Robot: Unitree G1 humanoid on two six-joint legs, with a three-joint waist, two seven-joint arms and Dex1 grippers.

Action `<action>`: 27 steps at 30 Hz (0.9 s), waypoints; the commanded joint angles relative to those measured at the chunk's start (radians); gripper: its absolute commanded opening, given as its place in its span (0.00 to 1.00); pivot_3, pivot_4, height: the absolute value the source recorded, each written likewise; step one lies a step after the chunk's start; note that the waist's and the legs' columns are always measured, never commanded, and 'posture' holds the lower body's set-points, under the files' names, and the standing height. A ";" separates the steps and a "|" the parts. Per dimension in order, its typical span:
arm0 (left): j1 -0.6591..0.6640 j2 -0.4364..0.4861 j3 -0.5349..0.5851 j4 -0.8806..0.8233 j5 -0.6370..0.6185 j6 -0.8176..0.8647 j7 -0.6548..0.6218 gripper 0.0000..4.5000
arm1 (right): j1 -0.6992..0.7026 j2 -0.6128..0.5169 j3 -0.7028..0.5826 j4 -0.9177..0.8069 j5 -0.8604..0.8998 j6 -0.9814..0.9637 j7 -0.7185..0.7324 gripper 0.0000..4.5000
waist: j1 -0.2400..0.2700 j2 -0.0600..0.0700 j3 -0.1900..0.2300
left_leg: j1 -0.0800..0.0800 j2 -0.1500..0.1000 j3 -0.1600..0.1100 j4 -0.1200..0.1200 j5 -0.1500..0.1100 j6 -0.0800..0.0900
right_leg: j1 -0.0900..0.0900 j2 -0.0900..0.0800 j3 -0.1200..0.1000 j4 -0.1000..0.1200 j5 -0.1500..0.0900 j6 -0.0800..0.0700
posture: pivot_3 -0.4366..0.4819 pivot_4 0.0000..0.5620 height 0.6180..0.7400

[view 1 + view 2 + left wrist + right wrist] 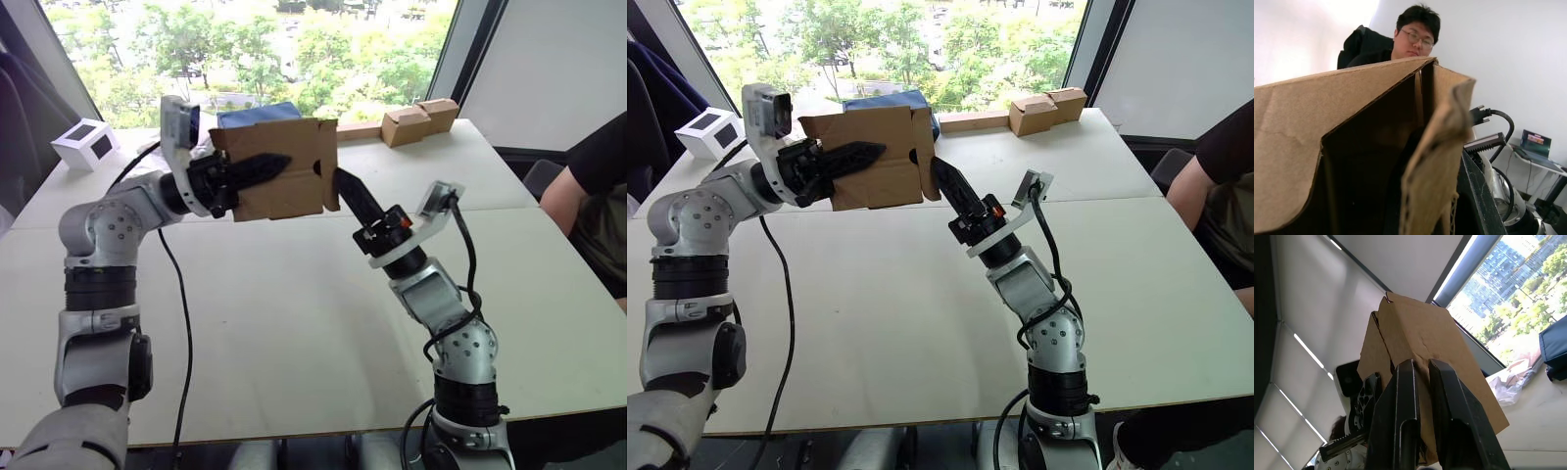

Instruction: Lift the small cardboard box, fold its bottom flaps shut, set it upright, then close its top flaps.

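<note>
The small cardboard box (pixel 304 196) hangs in the air above the far half of the table, lying on its side. My left gripper (pixel 279 164) is shut on its near wall, one black finger across the outside and the other inside. In the left wrist view the wall (pixel 1430 161) rises between the fingers. My right gripper (pixel 341 179) points up from lower right. Its fingers (pixel 1400 406) are close together with nothing between them, and their tips rest against the flaps (pixel 926 147) at the box's right end. I cannot tell whether these are the bottom flaps or the top flaps.
A white cube box (pixel 86 143) sits at the table's far left. A blue object (pixel 260 113) lies behind the held box. Tan boxes joined by a strip (pixel 416 119) lie far right. A person (pixel 598 196) sits beside the right edge. The white table (pixel 294 323) extends toward me.
</note>
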 commanded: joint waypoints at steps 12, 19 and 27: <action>-0.024 -0.020 0.003 -0.015 -0.007 -0.028 0.003 0.00 | -0.004 0.019 0.040 -0.046 0.019 0.033 0.010 0.09 | 0.000 0.000 0.000 | 0.000 0.000 0.000 0.000 0.000 0.000 | 0.000 0.000 0.000 0.000 0.000 0.000 | 0.48 0.27 0.98; -0.027 -0.037 0.007 -0.007 -0.002 -0.037 0.010 0.00 | -0.008 0.044 0.053 -0.054 0.027 0.031 0.001 0.09 | 0.000 0.000 0.000 | 0.000 0.000 0.000 0.000 0.000 0.000 | 0.000 0.000 0.000 0.000 0.000 0.000 | 0.48 0.27 0.98; -0.038 -0.039 0.009 0.014 0.003 -0.055 0.012 0.00 | -0.008 0.105 0.086 -0.057 0.024 0.035 -0.011 0.09 | 0.000 0.000 0.000 | 0.000 0.000 0.000 0.000 0.000 0.000 | 0.000 0.000 0.000 0.000 0.000 0.000 | 0.48 0.27 0.98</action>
